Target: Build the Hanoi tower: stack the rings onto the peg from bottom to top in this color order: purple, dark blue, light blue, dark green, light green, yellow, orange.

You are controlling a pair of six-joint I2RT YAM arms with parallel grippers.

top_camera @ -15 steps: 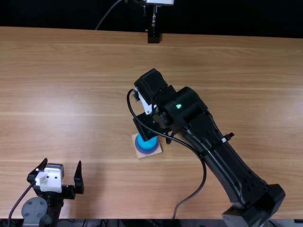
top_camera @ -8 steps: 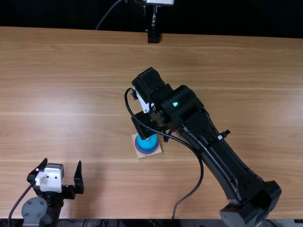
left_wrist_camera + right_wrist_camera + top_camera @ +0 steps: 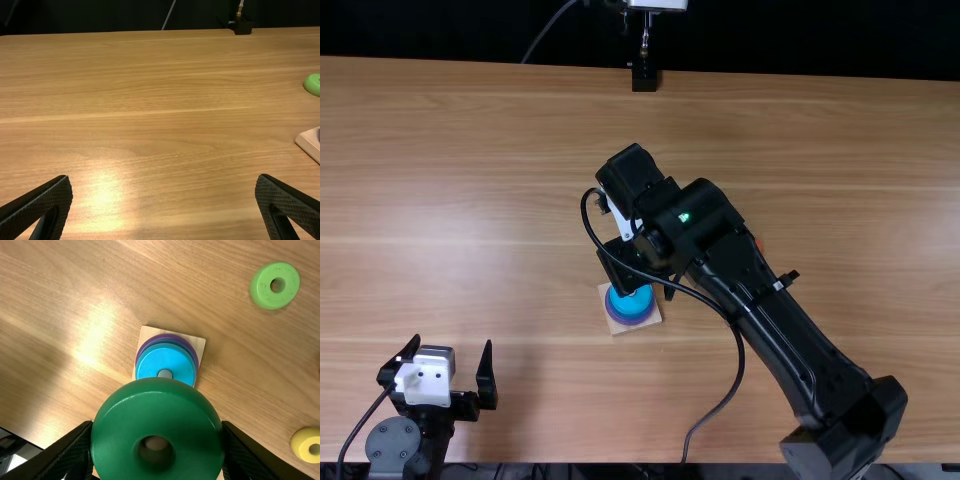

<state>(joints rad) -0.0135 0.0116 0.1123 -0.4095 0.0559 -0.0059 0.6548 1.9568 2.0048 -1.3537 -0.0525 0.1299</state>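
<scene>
**Right gripper (image 3: 646, 280) is holding up dark green ring (image 3: 157, 410) near wooden base (image 3: 196, 341)**

A light blue ring (image 3: 162, 361) and purple ring (image 3: 142, 353) are sitting on the base; a light green ring (image 3: 260, 294) and yellow ring (image 3: 300, 444) are lying apart from it. Left of the base, the left gripper (image 3: 452, 344) is gaping.

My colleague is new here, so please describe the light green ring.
On the table, find the square base. Nearer the far edge, the light green ring lies flat. It is paler than the dark green ring, which the right gripper holds.
</scene>
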